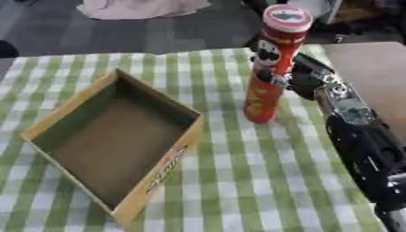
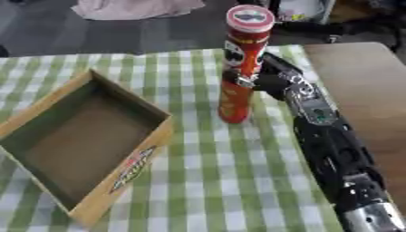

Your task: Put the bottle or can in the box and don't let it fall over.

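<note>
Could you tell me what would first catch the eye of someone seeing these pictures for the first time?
The tall red can stands upright on the green checked cloth, the robot's right hand curled round its middle from the right. Left of it lies an open, empty cardboard box, set askew.

The right arm reaches from the lower right up to frame centre, its robot hand (image 1: 279,74) curled shut around something.
</note>
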